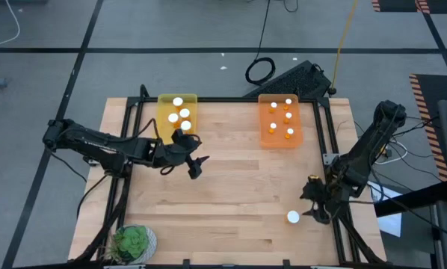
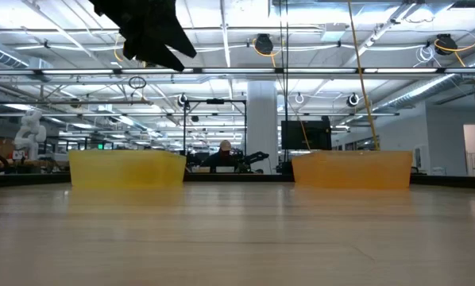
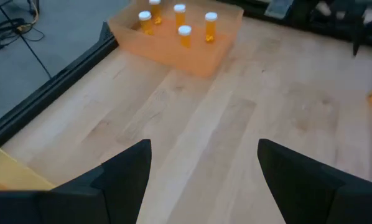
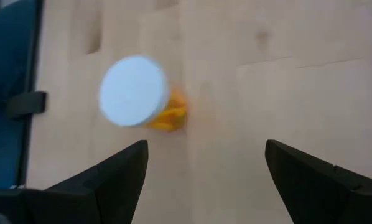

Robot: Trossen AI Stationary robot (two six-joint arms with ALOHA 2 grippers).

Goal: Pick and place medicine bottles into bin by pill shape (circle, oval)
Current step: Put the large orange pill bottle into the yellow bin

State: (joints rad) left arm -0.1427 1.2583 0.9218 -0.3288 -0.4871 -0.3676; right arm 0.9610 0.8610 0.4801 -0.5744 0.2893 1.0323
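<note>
Most small translucent orange pill bottles with white caps are already sorted: four in the yellow plastic bin (image 1: 178,112), five in the orange plastic bin (image 1: 281,119). One bottle (image 1: 293,217) is left upright on the wooden table (image 1: 238,194), just beside the right gripper (image 1: 315,205), jaws apart. The left gripper (image 1: 194,166), jaws apart and empty, is held near the yellow bin.

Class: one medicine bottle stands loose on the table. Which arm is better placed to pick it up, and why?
Right. The right gripper hovers open beside the loose bottle; the left gripper is far off, near the yellow bin.
</note>
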